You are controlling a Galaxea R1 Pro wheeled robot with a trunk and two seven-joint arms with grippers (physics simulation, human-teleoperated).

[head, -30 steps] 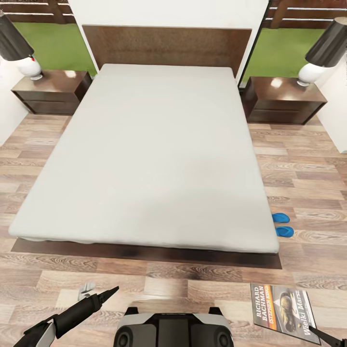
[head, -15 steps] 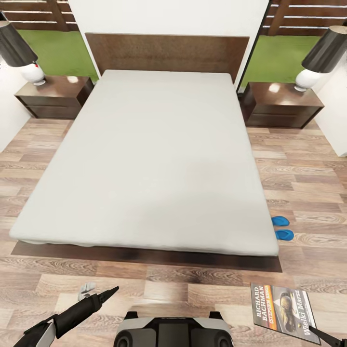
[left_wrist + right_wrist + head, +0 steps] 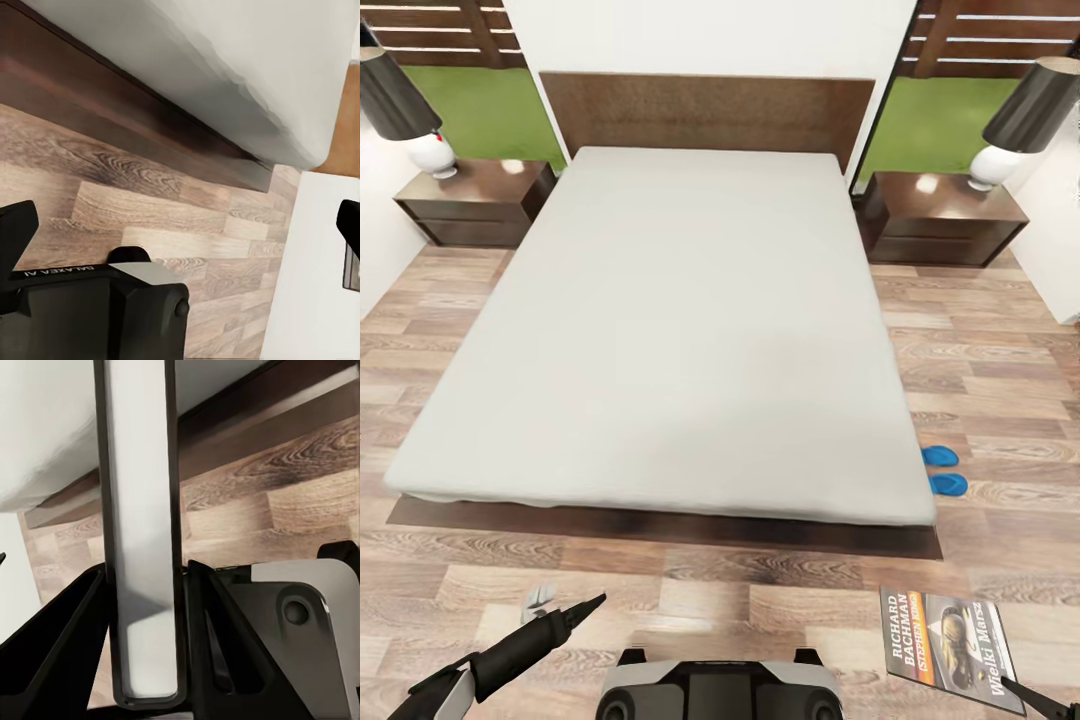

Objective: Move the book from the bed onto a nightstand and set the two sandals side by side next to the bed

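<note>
Your right claw (image 3: pixel 142 585) is clenched on the book (image 3: pixel 948 650): in the right wrist view both dark fingers (image 3: pixel 64 637) press the sides of its pale page edge, which runs straight out from the claw. From the head view you see what that view cannot: the cover, dark, with white lettering reading "RICHARD BACHMAN", an orange band beside it and a picture further along. There the book hangs low over the wood floor (image 3: pixel 760 600), in front of the bed's foot end, with one black fingertip (image 3: pixel 1028 697) at its near corner.

Your left claw (image 3: pixel 575 612) is released and holds nothing; in the left wrist view its two fingertips (image 3: pixel 15 229) stand far apart over the floor, beside the dark bed frame (image 3: pixel 112 112).

The bed (image 3: pixel 690 320) lies ahead of both claws, its pale grey mattress bare. The two sandals (image 3: pixel 943 470), bright blue, sit side by side on the floor just beside the bed's right edge, ahead of the right claw. A nightstand (image 3: pixel 945 220) with a lamp (image 3: pixel 1015 120) stands far beyond them, and its twin (image 3: pixel 475 200) is at the bed's other side.
</note>
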